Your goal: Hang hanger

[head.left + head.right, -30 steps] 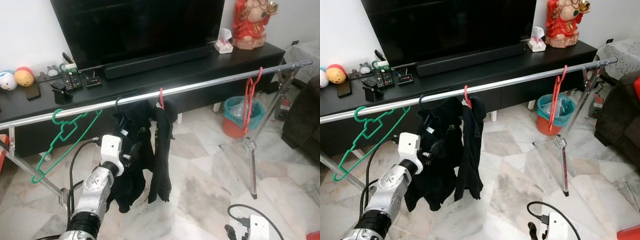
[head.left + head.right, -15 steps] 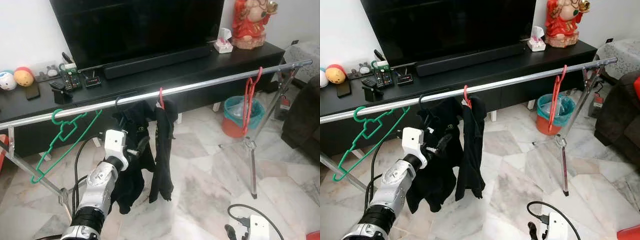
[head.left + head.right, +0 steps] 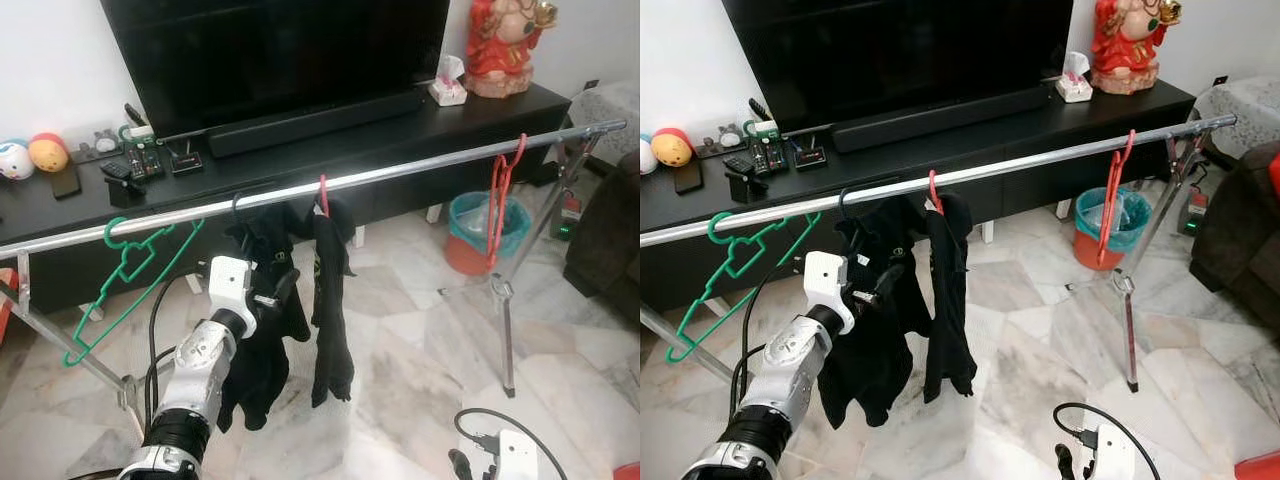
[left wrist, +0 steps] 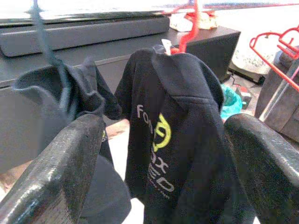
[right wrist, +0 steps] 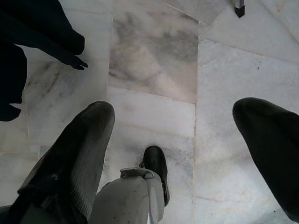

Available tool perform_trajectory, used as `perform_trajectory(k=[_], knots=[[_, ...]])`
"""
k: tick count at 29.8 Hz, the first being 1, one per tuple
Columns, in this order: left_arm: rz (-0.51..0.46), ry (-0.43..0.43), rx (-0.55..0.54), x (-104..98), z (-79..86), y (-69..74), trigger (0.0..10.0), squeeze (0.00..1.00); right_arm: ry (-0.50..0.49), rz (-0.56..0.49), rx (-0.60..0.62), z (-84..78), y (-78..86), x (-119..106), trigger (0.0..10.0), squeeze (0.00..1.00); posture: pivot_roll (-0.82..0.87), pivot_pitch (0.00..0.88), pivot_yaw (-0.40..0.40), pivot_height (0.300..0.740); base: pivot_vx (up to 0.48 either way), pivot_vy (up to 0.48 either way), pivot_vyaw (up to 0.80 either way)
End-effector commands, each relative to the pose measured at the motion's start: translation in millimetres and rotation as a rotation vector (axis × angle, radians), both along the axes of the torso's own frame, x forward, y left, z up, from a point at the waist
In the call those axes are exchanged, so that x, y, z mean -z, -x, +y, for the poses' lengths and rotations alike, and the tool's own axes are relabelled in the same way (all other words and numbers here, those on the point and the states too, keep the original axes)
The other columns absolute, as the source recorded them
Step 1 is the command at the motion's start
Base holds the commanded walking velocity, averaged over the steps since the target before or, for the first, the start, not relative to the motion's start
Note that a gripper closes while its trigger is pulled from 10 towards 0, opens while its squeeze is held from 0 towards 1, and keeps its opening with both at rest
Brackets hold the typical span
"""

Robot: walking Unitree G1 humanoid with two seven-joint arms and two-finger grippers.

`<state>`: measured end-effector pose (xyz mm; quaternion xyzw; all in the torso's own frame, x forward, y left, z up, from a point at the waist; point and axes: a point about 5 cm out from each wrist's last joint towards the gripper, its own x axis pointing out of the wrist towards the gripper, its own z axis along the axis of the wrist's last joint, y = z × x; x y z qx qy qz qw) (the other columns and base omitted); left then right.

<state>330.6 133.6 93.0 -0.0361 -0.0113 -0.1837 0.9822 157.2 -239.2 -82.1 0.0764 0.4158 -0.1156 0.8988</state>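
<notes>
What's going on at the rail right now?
The left gripper is raised to the black garments hanging on the metal rail, fingers open, gripping nothing. Two dark garments hang side by side, one on a red hanger. An empty green hanger and another red one hang bare. The right gripper hangs idle over the floor.

A clothes rail point(image 3: 400, 176) is set across the room in front of a TV cabinet point(image 3: 300, 150), on which a television point(image 3: 280, 50) is stood with a soundbar point(image 3: 315, 120) before it. Toward the rail's left end an empty hanger point(image 3: 125, 275) is hung; near the middle two hung garments point(image 3: 265, 300) are found side by side, and a second empty hanger point(image 3: 500, 195) is hung near the right end. The left gripper point(image 3: 280, 290) is raised just before the left garment. A bin point(image 3: 470, 230) is placed behind the rail's right leg. A figurine point(image 3: 505, 45) is stood on the cabinet's right end
</notes>
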Motion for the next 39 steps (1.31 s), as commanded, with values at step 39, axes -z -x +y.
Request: perform_trajectory(k=[39], knots=[[-0.004,-0.003,0.047,0,-5.8,2.3,10.0,0.00,-0.013,-0.004,-0.004,3.7,-1.6,0,10.0,0.00,-0.06,0.000,0.056,0.740,0.039,0.110,0.00]])
